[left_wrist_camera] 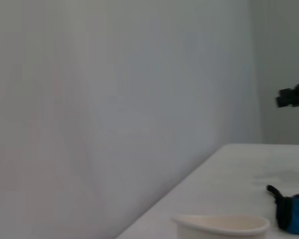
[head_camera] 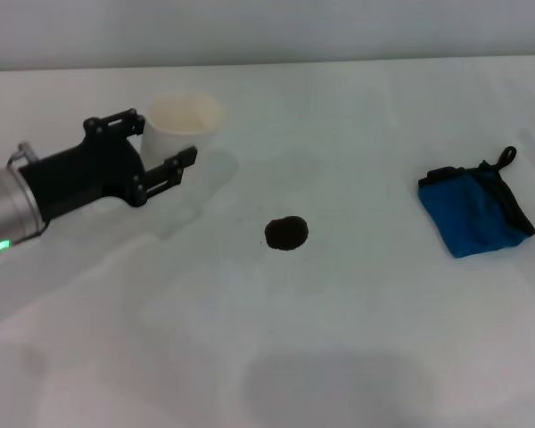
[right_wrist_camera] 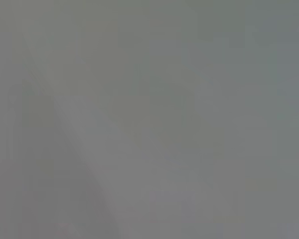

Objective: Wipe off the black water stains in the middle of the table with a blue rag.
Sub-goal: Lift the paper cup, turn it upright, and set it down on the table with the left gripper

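stain: mid-counter, unwiped | blue rag: to its right, apart, nearer my unseen right arm | my left gripper: jaws part closed, most likely on cup, stain lies right of them

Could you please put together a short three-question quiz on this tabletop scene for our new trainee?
1. True or false: the blue rag lies on top of the black stain.
2. Which gripper is in the head view? A) left B) right C) both
3. Fill in: the part-closed left gripper sits around the white ____.

Key:
1. False; the rag lies apart from the stain, towards the robot's right.
2. A
3. cup
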You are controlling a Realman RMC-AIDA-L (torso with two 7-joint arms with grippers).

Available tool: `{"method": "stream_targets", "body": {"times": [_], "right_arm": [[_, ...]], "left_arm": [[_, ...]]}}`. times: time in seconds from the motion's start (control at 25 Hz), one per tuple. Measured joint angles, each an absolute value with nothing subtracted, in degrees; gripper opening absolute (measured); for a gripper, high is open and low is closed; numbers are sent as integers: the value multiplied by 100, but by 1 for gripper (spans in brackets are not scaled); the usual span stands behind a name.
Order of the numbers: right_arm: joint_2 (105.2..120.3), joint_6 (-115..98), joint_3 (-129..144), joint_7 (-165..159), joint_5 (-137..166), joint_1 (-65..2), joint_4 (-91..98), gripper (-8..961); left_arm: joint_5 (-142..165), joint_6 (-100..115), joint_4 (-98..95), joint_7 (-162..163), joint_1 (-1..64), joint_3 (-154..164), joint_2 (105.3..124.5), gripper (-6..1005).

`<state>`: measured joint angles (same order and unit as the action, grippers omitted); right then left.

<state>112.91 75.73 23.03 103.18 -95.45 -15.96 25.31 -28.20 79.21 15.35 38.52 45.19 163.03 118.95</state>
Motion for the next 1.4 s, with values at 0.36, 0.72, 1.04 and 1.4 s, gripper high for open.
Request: {"method": "stream_targets", "body": {"times": [0.36, 0.72, 1.04, 1.4], "right_arm": [[11230, 7710, 2302, 10280, -9545, -1587, 2540, 489], [11180, 7773, 2281, 10247, -9545, -1573, 2540, 489], [11174, 7749, 2245, 10243, -9545, -1571, 2540, 489], [11140, 7618, 2241, 10239, -9545, -1577, 2540, 488]], "left_arm": [[-3116, 7744, 1073, 3475, 3862, 16295, 11903, 583], [-2876, 6974, 706, 3306, 3741, 16303, 11908, 599], [-2865, 6584, 499, 3094, 3712, 16301, 11912, 617], [-2821, 6210, 249, 2730, 3628, 16301, 11920, 638]]}}
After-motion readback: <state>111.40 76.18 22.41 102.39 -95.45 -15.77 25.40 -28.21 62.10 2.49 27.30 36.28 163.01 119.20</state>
